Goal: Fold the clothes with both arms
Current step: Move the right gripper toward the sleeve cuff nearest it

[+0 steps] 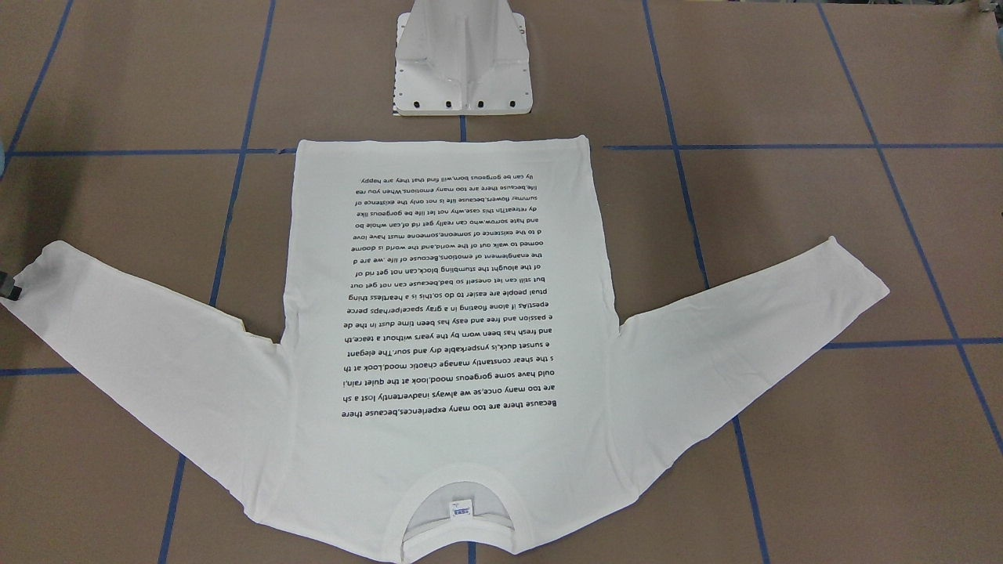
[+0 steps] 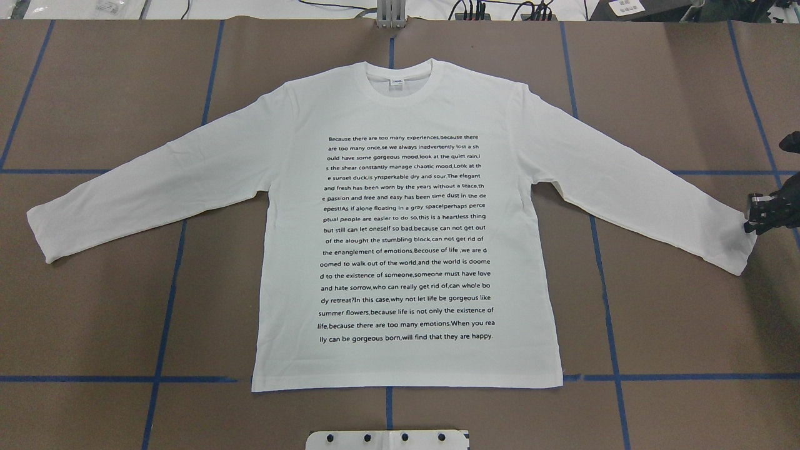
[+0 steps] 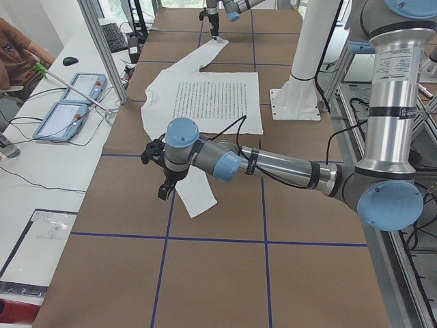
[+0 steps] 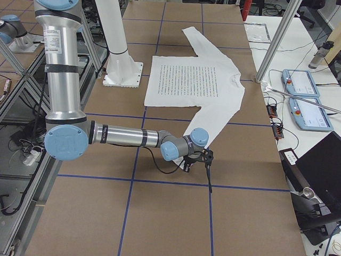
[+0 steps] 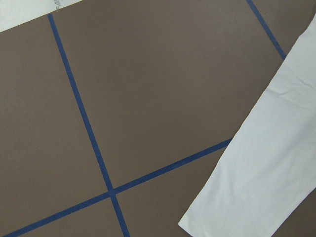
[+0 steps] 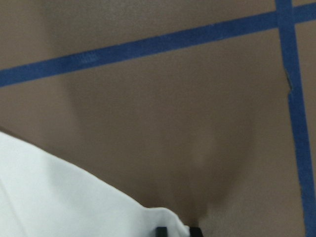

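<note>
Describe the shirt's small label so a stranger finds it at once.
A white long-sleeved T-shirt lies spread flat on the brown table. Inside its round collar sits the label: a tiny white tag with blue print, the shirt's only colour besides the black text.

Robotics lab: brown table (image 2: 94, 300) gridded with blue tape (image 2: 94, 379), teach pendants (image 4: 302, 82), aluminium framing (image 4: 278, 37).

The white long-sleeved T-shirt with black printed text (image 3: 212, 102) is lying flat on the brown table with blue tape lines (image 3: 218, 273). The near silver left arm (image 3: 287, 167) is stretching low across the table, its black end effector (image 3: 162, 188) hanging beside the near sleeve. The far right end effector (image 3: 215, 33) is pointing down at the far cuff.
</note>
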Action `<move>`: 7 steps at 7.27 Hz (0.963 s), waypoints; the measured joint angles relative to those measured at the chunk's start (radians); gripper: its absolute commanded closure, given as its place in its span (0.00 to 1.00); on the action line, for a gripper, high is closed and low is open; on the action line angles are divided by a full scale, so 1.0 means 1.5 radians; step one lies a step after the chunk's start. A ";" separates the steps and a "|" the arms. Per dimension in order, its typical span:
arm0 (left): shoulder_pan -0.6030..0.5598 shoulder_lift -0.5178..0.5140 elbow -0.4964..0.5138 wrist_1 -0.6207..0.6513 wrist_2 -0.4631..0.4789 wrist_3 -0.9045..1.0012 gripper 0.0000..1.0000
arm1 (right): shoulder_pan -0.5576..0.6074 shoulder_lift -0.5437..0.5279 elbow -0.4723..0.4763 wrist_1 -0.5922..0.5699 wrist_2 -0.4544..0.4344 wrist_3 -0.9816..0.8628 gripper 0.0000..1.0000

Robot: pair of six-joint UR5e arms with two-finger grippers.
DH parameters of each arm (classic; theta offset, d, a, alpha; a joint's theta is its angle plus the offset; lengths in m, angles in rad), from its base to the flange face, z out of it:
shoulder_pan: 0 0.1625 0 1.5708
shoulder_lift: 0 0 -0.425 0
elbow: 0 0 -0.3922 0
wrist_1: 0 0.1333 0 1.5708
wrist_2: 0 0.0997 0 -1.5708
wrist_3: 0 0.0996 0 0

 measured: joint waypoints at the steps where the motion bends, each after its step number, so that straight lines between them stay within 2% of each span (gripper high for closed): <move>1: 0.000 0.000 -0.002 0.000 0.000 0.000 0.00 | 0.003 -0.002 0.009 0.000 0.010 -0.001 1.00; 5: 0.000 0.000 -0.009 0.001 -0.011 -0.001 0.00 | 0.030 -0.001 0.080 -0.014 0.074 0.007 1.00; 7: 0.000 -0.001 -0.010 0.001 -0.013 -0.001 0.00 | 0.032 0.026 0.140 -0.066 0.094 0.039 1.00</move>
